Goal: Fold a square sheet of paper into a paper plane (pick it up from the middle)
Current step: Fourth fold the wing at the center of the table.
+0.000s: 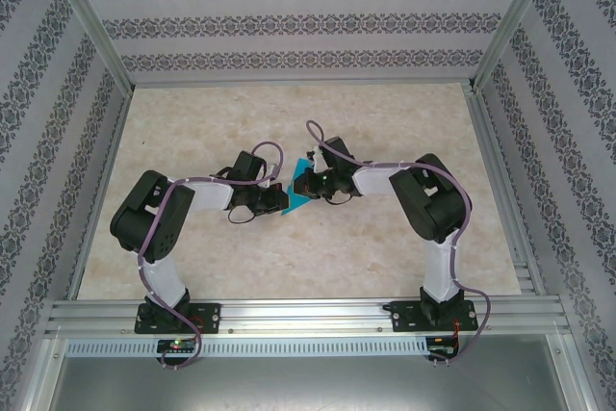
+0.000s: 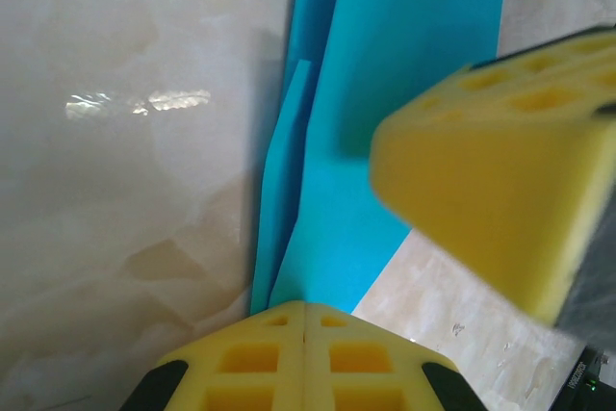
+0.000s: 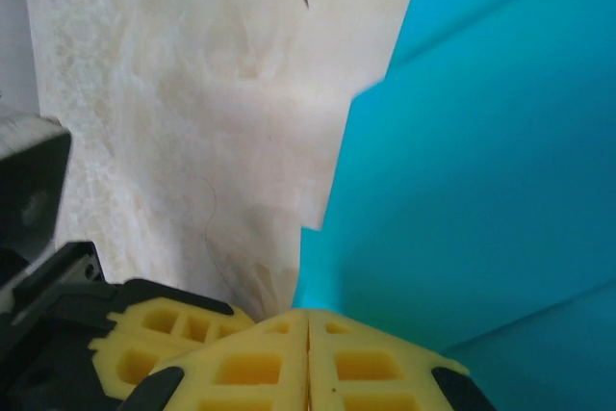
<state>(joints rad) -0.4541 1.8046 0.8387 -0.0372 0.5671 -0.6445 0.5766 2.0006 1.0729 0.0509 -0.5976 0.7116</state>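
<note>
Enclosing walls (image 1: 289,16): grey-patterned paper on the left, far and right sides, held in a metal frame.
Table (image 1: 385,122): pale marbled top, with a ribbed metal rail (image 1: 308,315) along its near edge.
Left arm (image 1: 159,223): black and white, rising from the near-left base and bending right toward the table's middle.
Right arm (image 1: 433,204): rising from the near-right base and bending left, so the two wrists meet at the middle.
Cables (image 1: 279,151): purple, looping along both arms.
Blue paper (image 1: 296,197) (image 2: 385,141) (image 3: 481,190): at the table's middle, between the two wrists; folded, with overlapping layers and long straight creases.
Left gripper (image 1: 279,201) (image 2: 305,307): yellow fingers pressed together, pinching one end of the blue paper.
Right gripper (image 1: 310,185) (image 3: 308,315): yellow fingers pressed together on an edge of the blue paper, close beside the left gripper.
</note>
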